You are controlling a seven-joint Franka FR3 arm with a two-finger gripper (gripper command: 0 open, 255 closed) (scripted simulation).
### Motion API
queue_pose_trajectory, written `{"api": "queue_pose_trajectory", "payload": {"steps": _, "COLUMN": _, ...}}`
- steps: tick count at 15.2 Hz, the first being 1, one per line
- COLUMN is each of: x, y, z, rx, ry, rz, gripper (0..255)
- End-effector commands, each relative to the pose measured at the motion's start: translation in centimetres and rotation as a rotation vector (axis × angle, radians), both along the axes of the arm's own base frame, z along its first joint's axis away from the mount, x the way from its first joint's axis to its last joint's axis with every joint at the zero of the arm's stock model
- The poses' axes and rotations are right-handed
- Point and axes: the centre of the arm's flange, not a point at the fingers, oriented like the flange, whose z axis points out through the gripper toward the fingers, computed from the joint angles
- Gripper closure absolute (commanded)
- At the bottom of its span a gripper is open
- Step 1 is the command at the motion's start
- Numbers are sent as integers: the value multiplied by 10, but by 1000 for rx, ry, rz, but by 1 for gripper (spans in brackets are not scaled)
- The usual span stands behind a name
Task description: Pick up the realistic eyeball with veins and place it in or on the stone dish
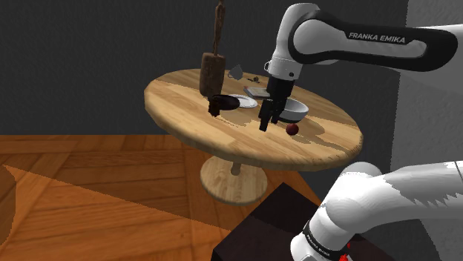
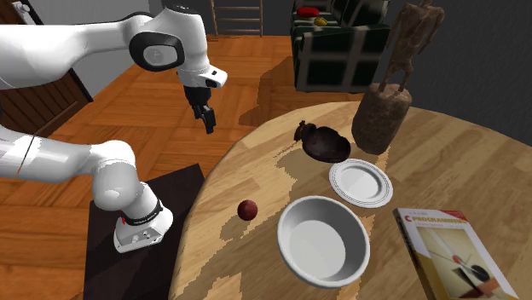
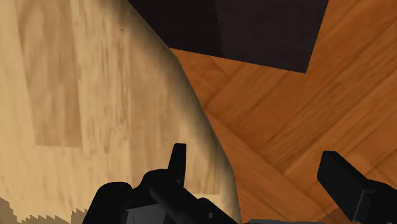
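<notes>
while tool [image 1: 266, 124] hangs released at table [image 1: 182, 115] edge | dark red ball [image 1: 292, 128] lies nearby, untouched

Round wooden table [image 2: 477, 162]: dark red ball [image 2: 247, 210] near the edge facing the stand, just beside a pale bowl [image 2: 324, 239]. Beyond the bowl lies a white plate [image 2: 361, 183], then a dark dish [image 2: 326, 147] and a brown statuette [image 2: 382, 115] on a stubby base, with a book [image 2: 452, 256] at the view's lower right. Gripper [image 2: 207, 124] hangs pointing down off the table, over the wood floor [image 2: 102, 106], well apart from the ball; the arm's base sits on the dark stand [image 2: 106, 273] at lower left.
</notes>
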Motion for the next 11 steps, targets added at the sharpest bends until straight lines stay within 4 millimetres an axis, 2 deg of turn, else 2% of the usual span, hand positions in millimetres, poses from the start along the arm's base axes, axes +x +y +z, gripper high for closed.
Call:
{"api": "queue_pose_trajectory", "payload": {"steps": 1, "x": 0, "y": 0, "z": 0, "rx": 0, "ry": 0, "rz": 0, "gripper": 0}}
{"api": "queue_pose_trajectory", "payload": {"steps": 11, "x": -6, "y": -119, "z": -37, "rx": -50, "ry": -54, "rz": 31, "gripper": 0}}
